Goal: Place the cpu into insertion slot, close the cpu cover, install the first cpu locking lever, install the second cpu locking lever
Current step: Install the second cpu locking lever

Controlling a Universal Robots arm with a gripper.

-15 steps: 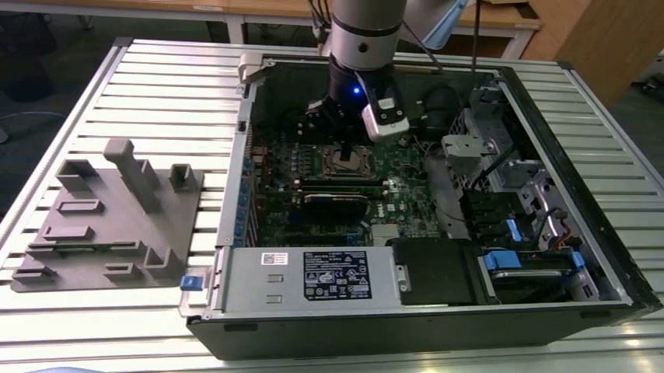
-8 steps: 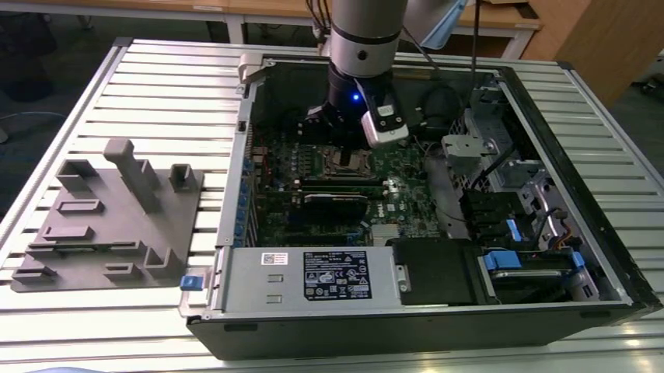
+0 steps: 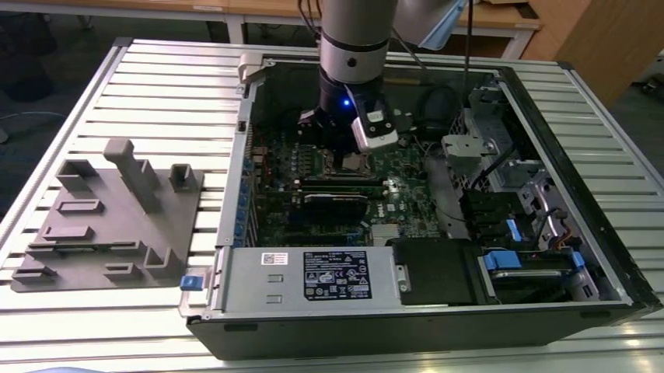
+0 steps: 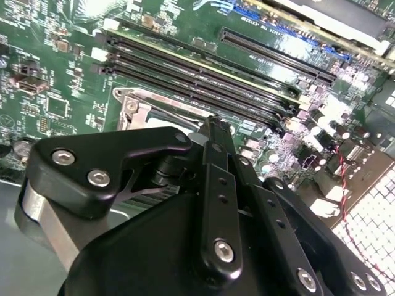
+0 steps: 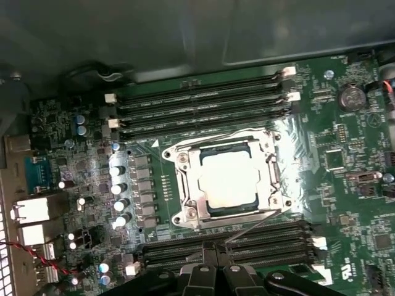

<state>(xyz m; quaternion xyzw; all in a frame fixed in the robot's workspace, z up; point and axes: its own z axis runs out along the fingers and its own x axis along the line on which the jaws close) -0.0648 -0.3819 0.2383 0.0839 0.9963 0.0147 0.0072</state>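
Cpu (image 5: 229, 180) seated in insertion slot (image 5: 185, 161), cpu cover (image 5: 270, 185) closed over it. My jaws (image 5: 213, 251) sit just beside the socket, tips pinched together around a thin lever wire (image 5: 247, 225) running along the socket edge.

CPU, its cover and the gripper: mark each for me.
cpu (image 5: 229, 180): first wrist view, middle of its silver top.
cpu cover (image 5: 192, 180): first wrist view, on the frame's side bar.
gripper (image 5: 214, 248): first wrist view, between the fingertips near the socket.
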